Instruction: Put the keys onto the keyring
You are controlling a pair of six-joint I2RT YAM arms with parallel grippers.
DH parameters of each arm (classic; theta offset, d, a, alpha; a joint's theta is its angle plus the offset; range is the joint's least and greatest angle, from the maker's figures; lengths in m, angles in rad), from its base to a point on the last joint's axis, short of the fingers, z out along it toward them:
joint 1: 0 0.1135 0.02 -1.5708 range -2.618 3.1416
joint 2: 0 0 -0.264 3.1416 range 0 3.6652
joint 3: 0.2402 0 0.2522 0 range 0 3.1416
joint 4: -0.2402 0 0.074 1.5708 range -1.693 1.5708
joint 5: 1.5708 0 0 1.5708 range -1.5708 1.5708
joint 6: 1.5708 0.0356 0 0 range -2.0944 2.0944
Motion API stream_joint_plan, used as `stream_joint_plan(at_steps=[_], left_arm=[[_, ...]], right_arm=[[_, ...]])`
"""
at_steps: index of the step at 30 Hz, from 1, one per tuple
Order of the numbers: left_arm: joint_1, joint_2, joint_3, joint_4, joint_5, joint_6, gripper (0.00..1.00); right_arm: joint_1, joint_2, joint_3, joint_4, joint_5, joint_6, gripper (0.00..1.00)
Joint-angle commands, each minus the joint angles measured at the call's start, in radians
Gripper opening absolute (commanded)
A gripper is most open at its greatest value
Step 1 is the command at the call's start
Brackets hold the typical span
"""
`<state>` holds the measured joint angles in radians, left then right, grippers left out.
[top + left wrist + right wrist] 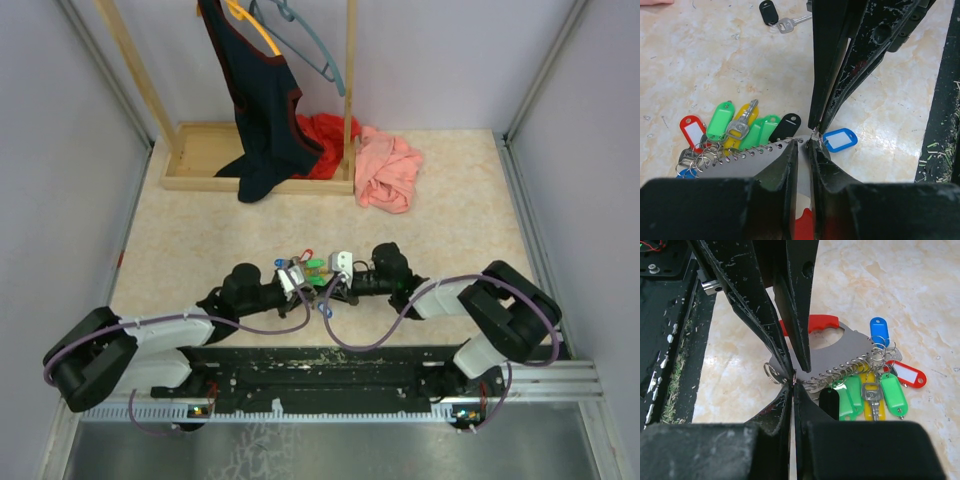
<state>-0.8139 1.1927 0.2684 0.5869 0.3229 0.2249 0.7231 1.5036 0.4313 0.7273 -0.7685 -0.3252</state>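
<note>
We saw a pale beige, marbled worktop (450, 200). At its far edge stood the flat wooden base (200, 150) of a clothes rack. A red cloth (325, 135) was bunched at the base's right end, and a pink cloth (388, 168) lay crumpled just beside it on the bare surface. Toward the near edge was a fanned bunch of keys (740, 127) with green, yellow, black and red-framed tags. They touched one another against the wire coil of the keyring (850, 347), whose grey plate and red part were held up off the worktop by our grippers, as far as we could tell. A blue-framed tag (840, 140) lay just beside the bunch. Farther out, well apart, lay a single silver key (790, 23) with a black tag (769, 11).
</note>
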Motion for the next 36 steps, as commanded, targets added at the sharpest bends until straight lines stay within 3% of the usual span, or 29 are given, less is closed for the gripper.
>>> stream_joint_plan(at_steps=[1,20,36], left_arm=[[0.000,-0.003,-0.012,0.070,-0.003,-0.021,0.20],[0.018,0.035,-0.012,0.093,0.039,-0.026,0.22],[0.062,0.048,-0.023,0.137,0.173,-0.043,0.22]], right_arm=[[-0.013,0.015,-0.020,0.167,-0.031,0.051,0.00],[-0.036,0.040,-0.050,0.264,-0.058,0.080,0.00],[-0.045,0.047,-0.047,0.282,-0.112,0.091,0.00]])
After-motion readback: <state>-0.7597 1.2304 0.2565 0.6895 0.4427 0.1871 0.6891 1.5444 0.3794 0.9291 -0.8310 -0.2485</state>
